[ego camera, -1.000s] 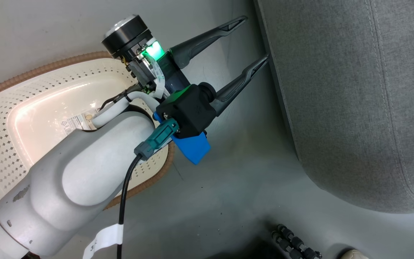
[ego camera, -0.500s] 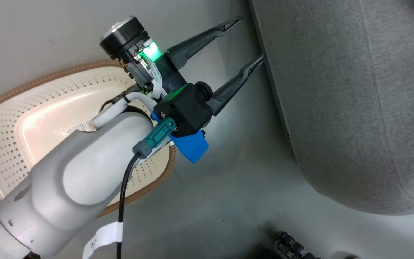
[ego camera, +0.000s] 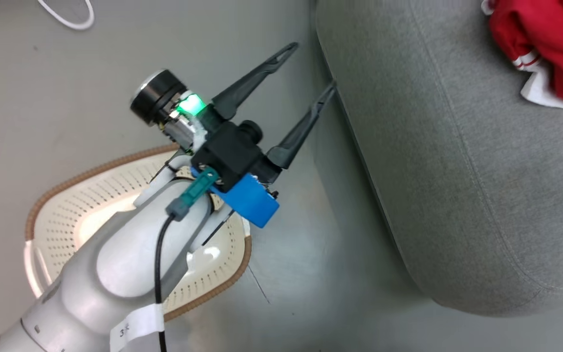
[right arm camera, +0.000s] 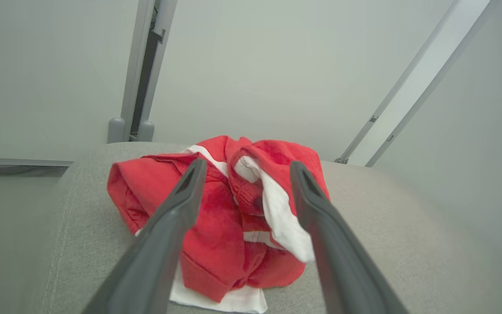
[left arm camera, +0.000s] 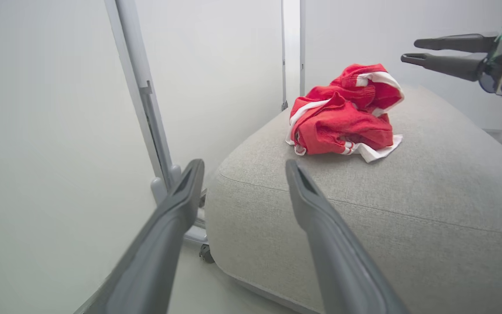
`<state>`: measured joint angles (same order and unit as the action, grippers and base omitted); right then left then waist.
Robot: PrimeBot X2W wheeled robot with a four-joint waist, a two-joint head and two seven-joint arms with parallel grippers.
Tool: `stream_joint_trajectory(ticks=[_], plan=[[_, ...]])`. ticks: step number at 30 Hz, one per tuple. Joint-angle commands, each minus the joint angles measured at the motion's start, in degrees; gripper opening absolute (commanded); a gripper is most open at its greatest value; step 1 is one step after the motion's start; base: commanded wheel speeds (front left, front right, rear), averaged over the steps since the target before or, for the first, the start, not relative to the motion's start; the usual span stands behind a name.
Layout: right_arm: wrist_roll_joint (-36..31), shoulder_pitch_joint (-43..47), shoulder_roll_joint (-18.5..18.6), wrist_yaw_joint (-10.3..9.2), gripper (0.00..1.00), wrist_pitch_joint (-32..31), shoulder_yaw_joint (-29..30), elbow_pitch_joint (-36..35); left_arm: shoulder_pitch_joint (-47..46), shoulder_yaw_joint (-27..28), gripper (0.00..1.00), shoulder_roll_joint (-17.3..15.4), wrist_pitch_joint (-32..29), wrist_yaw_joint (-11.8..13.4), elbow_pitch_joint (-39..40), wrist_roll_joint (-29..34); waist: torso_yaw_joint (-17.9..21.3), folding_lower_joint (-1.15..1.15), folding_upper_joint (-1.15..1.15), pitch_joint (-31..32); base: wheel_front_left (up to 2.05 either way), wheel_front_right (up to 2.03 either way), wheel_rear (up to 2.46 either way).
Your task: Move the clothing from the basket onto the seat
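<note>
The clothing lies heaped far right on the seat; left gripper and right gripper gape empty, the basket seemingly cleared.

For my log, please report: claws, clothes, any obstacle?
Left claw open, empty, near seat edge. Right claw open, off the clothes. Clothes heaped on seat. No obstacle seen.
</note>
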<state>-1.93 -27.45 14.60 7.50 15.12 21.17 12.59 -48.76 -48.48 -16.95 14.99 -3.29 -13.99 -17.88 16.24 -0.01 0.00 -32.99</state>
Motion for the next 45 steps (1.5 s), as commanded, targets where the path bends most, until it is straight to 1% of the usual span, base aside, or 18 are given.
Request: stream_joint_trajectory(ticks=[1, 7, 13, 19, 24, 33, 45], plan=[[0.1, 1.7, -0.5, -0.01, 1.0, 0.1, -1.1, -1.7, 2.4, 2.0, 1.0, 0.1, 0.2, 0.8, 0.4, -0.5, -1.7, 0.01, 0.0, 4.9, 0.0, 0.0, 0.0], [0.3, 4.7, -2.1, -0.01, 1.0, 0.1, -6.9, -5.6, 9.2, 10.7, 1.0, 0.8, 0.3, 2.6, 1.1, -1.0, -5.2, 0.01, 0.0, 11.3, 0.0, 0.0, 0.0], [1.2, 6.9, -3.6, -0.01, 1.0, 0.0, -12.3, -6.3, 15.9, 19.8, 1.0, 2.4, 0.3, 3.8, 1.0, 0.0, -9.7, 0.01, 0.0, 16.6, 0.0, 0.0, 0.0], [2.0, 9.1, -5.0, -0.01, 1.0, 0.0, -16.2, -7.2, 22.3, 28.5, 1.0, 4.6, 0.3, 4.0, 1.3, 1.9, -13.6, 0.01, 0.0, 20.6, 0.0, 0.0, 0.0], [2.6, 12.0, -6.3, -0.01, 1.0, 0.1, -18.0, -7.0, 27.6, 34.1, 1.0, 6.6, 0.2, 3.0, 1.2, 3.9, -16.4, 0.01, 0.0, 23.5, 0.0, 0.0, 0.0], [3.7, 17.5, -8.2, -0.01, 1.0, 0.0, -17.8, -3.8, 36.2, 41.1, 1.0, 9.8, 0.2, 0.1, 1.0, 7.6, -19.0, 0.01, 0.0, 27.1, 0.0, 0.0, 0.0], [5.2, 22.1, -10.0, -0.01, 1.0, 0.1, -16.0, -0.6, 41.8, 46.0, 1.0, 12.8, 0.2, -2.7, 0.8, 10.3, -20.7, 0.01, 0.0, 29.7, 0.0, 0.0, 0.0]])
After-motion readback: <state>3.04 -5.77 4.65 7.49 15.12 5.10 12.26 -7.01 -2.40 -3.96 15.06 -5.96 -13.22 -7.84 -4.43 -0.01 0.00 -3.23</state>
